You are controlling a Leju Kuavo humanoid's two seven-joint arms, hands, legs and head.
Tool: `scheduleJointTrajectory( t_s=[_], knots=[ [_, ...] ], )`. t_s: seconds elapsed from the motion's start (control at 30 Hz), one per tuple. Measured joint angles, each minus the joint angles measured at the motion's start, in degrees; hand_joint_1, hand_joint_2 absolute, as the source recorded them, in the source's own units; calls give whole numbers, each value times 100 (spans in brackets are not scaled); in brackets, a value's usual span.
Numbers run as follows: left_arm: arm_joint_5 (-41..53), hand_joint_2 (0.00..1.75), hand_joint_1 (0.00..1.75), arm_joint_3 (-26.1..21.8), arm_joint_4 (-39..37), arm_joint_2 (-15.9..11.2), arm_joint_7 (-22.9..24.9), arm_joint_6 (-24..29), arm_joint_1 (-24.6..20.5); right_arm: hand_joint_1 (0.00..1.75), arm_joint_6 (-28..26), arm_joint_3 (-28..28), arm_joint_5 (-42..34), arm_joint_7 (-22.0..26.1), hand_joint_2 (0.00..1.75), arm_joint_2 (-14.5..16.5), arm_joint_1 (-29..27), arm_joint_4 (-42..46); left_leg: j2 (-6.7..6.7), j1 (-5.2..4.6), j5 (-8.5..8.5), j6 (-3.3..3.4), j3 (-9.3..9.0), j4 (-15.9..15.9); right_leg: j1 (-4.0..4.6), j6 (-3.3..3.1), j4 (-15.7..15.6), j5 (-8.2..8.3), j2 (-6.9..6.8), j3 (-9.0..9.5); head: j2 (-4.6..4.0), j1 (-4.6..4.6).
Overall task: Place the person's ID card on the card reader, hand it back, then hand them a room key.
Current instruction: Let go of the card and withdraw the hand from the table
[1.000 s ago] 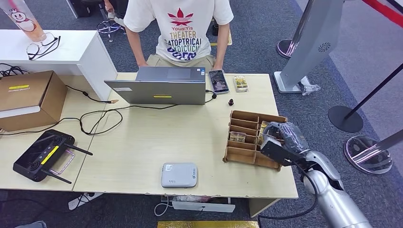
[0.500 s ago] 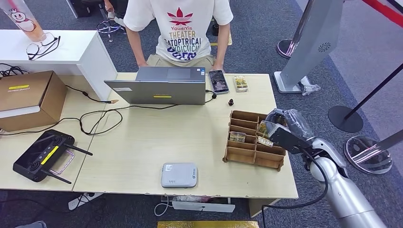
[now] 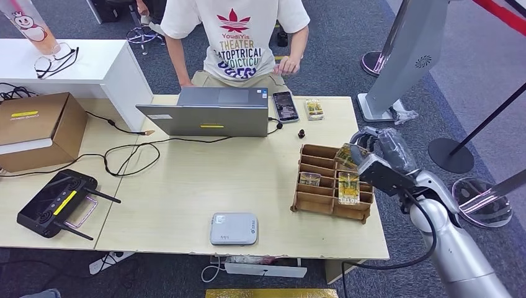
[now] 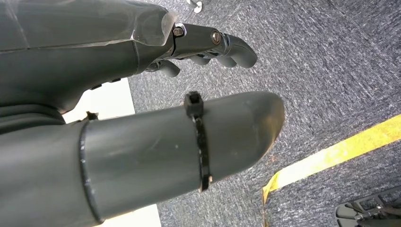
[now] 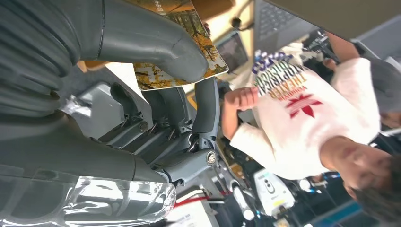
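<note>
— Two hands to report. Left one first?
— Left hand (image 4: pixel 142 109) over grey carpet (image 4: pixel 331 56) with a yellow stripe (image 4: pixel 331 153); fingers (image 4: pixel 236 47) loosely apart from the thumb, nothing held.

— Left of the head frame?
— Cardboard box (image 3: pixel 34 127) at mid left, black controller (image 3: pixel 59 203) at lower left, both on the worktop (image 3: pixel 186 180).

— Centre?
— Grey laptop (image 3: pixel 208 112) at upper centre, with a person (image 3: pixel 239 37) in a white printed shirt just behind it at the top edge. Grey card reader (image 3: pixel 234 228) at lower centre, near the front edge, nothing on it.

— Right of the laptop?
— Phone (image 3: pixel 285 106) flat on the worktop, small card (image 3: pixel 314 109) just beside it.

— Further right?
— Wooden tray (image 3: pixel 322 202) with compartments at centre right, a yellow card (image 3: pixel 348 188) lying across several of its right-hand slots.

— And the right hand?
— Right hand (image 3: pixel 372 158) above the tray's upper right corner, pinching a key card (image 3: pixel 345 154) between thumb and fingers. Same pinch up close from the wrist: thumb pressed flat on the printed face with autumn trees, card edge jutting past the thumb tip.
</note>
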State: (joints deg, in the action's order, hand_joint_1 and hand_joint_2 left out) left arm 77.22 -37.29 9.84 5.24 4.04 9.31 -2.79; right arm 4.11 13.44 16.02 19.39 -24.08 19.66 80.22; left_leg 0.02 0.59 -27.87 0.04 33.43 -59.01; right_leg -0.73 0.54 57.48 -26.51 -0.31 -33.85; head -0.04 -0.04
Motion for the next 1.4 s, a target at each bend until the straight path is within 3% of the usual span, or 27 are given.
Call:
scheduleJointTrajectory(
  t_s=[0.23, 0.43, 0.97, 1.17, 1.2, 1.3, 1.4],
  knots=[
    [26, 0, 0, 4, 0, 33, -2, 22, -6, 160, 35, 17, 1, 127, 175, 78, 329, 107, 0, 0, 3, -1, 0, 0, 0, 0, 1, 1, 0, 1, 0, -1],
    [81, 0, 0, 11, 0, 69, -2, 47, -21, 161, 36, 221, 102, 238, 175, 322, 769, -22, 1, 2, 7, -7, 0, 0, 1, -1, 3, 1, 1, 0, 0, -1],
    [320, 0, 0, 260, 0, 175, 8, 2, -102, 175, -550, 1252, 716, 175, 175, 1646, 1808, -896, 0, 4, 12, -13, -1, 1, 3, -2, 7, 2, 3, -1, 0, 0],
    [399, 0, 0, 328, 0, 178, 12, -8, -107, 171, -580, 1475, 747, 146, 175, 1954, 2054, -1229, -1, 4, 12, -13, -1, 0, 2, -2, 7, 2, 2, 0, 0, 0],
    [407, 0, 0, 343, 0, 178, 14, -11, -108, 166, -584, 1500, 747, 146, 175, 1985, 2092, -1290, -1, 4, 12, -13, -1, 0, 2, -2, 7, 2, 2, 0, 0, -1],
    [421, 0, 0, 391, 0, 178, 19, -21, -111, 125, -608, 1560, 748, 161, 175, 2052, 2171, -1449, -1, 3, 13, -11, -1, 0, 2, -2, 7, 2, 2, 0, 0, 0],
    [429, 0, 0, 412, 0, 186, 58, 2, -115, 52, -674, 1607, 748, 195, 175, 2081, 2200, -1586, -1, 3, 13, -11, -2, 0, 2, -2, 7, 2, 2, 0, 0, 0]
  ],
)
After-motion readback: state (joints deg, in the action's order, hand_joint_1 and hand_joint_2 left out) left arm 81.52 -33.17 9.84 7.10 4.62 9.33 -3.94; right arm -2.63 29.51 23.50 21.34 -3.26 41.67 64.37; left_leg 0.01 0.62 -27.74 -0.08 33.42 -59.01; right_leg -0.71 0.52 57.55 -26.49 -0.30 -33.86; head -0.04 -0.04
